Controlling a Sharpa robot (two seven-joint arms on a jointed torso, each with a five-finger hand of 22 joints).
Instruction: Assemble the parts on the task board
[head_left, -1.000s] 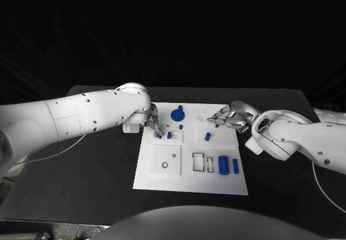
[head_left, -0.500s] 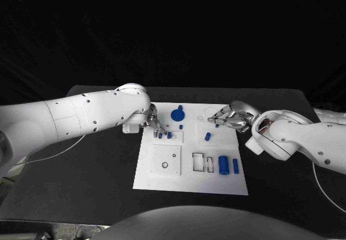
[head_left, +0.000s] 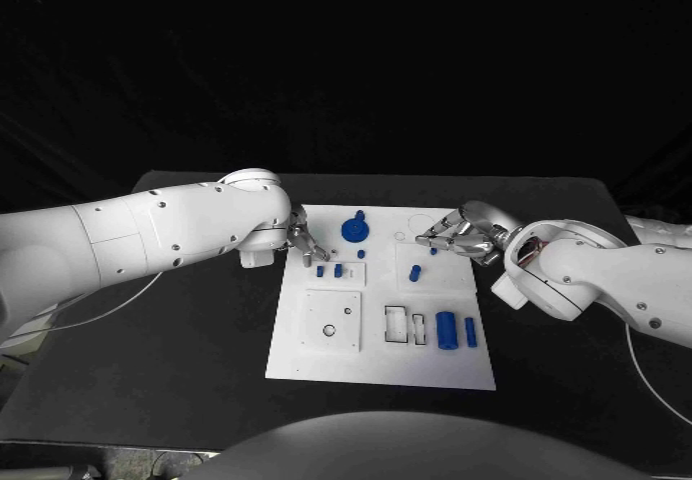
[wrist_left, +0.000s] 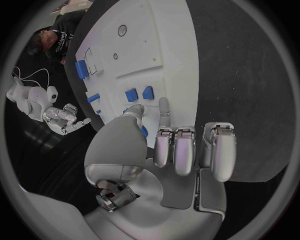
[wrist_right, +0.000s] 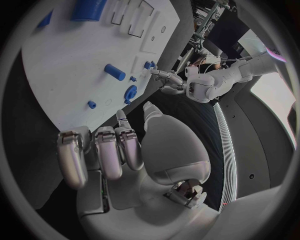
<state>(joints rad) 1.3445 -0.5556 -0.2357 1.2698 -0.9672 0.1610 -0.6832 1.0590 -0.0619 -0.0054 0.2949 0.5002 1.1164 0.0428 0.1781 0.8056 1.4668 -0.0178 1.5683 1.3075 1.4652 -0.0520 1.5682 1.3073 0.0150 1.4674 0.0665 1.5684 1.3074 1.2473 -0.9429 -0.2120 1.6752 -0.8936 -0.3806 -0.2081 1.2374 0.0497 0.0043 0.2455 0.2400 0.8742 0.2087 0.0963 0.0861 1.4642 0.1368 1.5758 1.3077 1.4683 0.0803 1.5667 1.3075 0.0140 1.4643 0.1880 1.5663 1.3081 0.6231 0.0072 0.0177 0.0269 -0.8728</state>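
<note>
Black table (head_left: 173, 330) under a dark backdrop carries the white task board (head_left: 382, 360) at its middle, long side running away from the robot. Both white arms reach in over the board's far end, one from each side. The left hand (head_left: 300, 240) hangs over the far left corner with fingers pointing down; the left wrist view shows them slightly apart with nothing between them, so it looks empty. Just beside its fingertips, toward the robot and the board's centre, stand two short blue pegs (head_left: 329, 270), upright and side by side. The right hand (head_left: 459, 236) sits over the far right edge, fingers curled loosely; whether it holds anything I cannot tell. A slanted blue peg (head_left: 414, 272) lies between the hands, nearer the right one. The twin pegs are nearest the left hand, so I judge the next grasp falls to that arm, with a short reach down and inward.
</note>
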